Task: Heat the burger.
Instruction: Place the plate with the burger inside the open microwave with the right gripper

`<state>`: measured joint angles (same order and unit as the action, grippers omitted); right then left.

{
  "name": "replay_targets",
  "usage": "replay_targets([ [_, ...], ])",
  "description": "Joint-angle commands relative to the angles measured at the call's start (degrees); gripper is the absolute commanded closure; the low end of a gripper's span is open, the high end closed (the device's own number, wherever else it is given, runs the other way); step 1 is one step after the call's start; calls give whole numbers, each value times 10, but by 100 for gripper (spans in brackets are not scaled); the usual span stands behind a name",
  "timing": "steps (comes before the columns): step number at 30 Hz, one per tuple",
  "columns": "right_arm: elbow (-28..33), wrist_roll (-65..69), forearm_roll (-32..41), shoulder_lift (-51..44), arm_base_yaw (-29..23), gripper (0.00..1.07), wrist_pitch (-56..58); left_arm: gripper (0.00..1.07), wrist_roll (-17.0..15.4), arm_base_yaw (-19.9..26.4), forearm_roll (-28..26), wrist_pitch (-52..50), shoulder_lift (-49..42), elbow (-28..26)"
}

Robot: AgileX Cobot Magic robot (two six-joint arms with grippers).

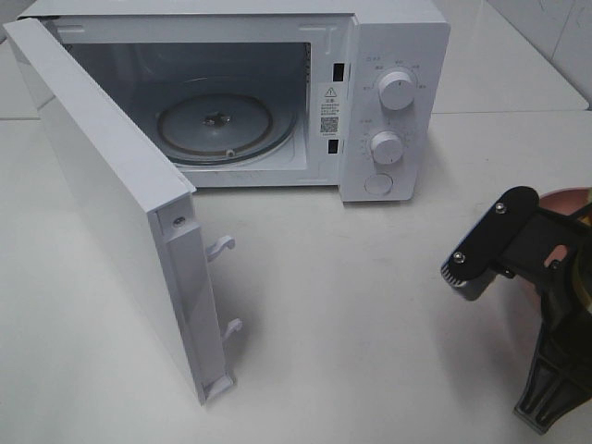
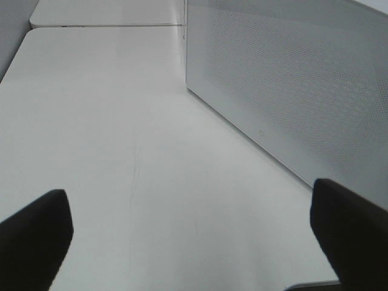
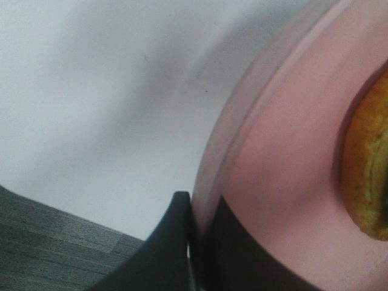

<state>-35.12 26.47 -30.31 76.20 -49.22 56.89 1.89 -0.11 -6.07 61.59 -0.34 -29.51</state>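
In the right wrist view my right gripper (image 3: 197,242) is shut on the rim of the round pink plate (image 3: 285,182). The burger (image 3: 367,176) sits on that plate, and only its golden-brown edge shows. In the exterior high view the right arm (image 1: 518,250) stands at the table's right edge over the plate (image 1: 560,198), hiding the burger. The white microwave (image 1: 393,92) stands at the back with its door (image 1: 102,185) swung wide open and the glass turntable (image 1: 215,125) bare. My left gripper (image 2: 193,233) is open and holds nothing, low over the table beside the door (image 2: 291,91).
The open door juts toward the front of the white table (image 1: 351,305), with its two latch hooks (image 1: 222,248) facing right. The microwave's two knobs (image 1: 398,92) sit on its right panel.
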Motion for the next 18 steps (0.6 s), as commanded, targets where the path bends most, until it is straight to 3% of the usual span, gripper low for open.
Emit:
replay_targets([
  [1,2,-20,-35,-3,-31,107,26,7,-1,-2,-5,-6,-9,0],
  [9,2,-56,-42,-3,-122,107,26,7,-1,-2,-5,-6,-9,0],
  [18,2,-104,-54,-3,-178,107,9,7,-1,-2,-5,-6,-9,0],
])
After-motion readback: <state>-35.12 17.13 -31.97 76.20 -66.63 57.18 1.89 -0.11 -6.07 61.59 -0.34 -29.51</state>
